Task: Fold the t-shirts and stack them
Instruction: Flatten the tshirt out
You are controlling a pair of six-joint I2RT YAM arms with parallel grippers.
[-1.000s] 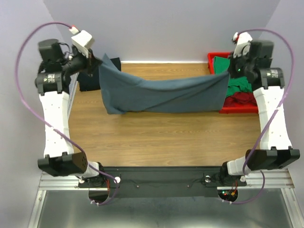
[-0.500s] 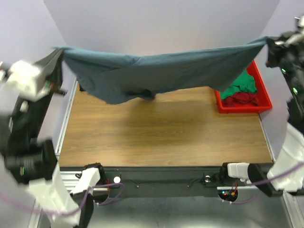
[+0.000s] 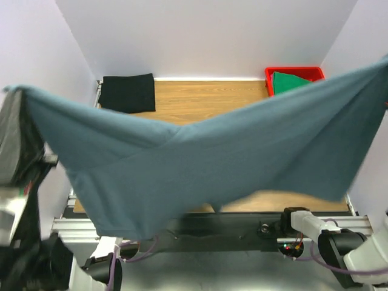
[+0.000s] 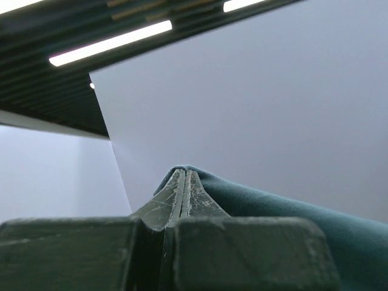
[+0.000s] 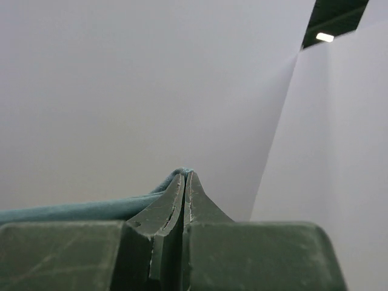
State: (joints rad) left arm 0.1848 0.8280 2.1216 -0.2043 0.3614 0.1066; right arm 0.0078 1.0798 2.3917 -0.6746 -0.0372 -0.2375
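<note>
The slate blue-grey t-shirt [image 3: 206, 163] hangs stretched between both arms, high above the table and close to the top camera. My left gripper [image 4: 184, 173] is shut on its left corner [image 4: 273, 212]. My right gripper [image 5: 185, 174] is shut on its right corner [image 5: 73, 210]. Both wrist cameras point upward at the walls. A folded black t-shirt [image 3: 127, 92] lies at the table's far left. A green t-shirt [image 3: 290, 80] lies in the red tray [image 3: 294, 71] at the far right. The dark red shirt is hidden behind the raised cloth.
The raised shirt hides most of the wooden table [image 3: 206, 100]. Purple walls stand close on the left, right and back. The arm bases and a black rail [image 3: 242, 227] run along the near edge.
Both arms have lifted the blue-grey shirt from just above the table to high up and toward the near edge, spreading it wide. The black shirt and the tray have not moved.
</note>
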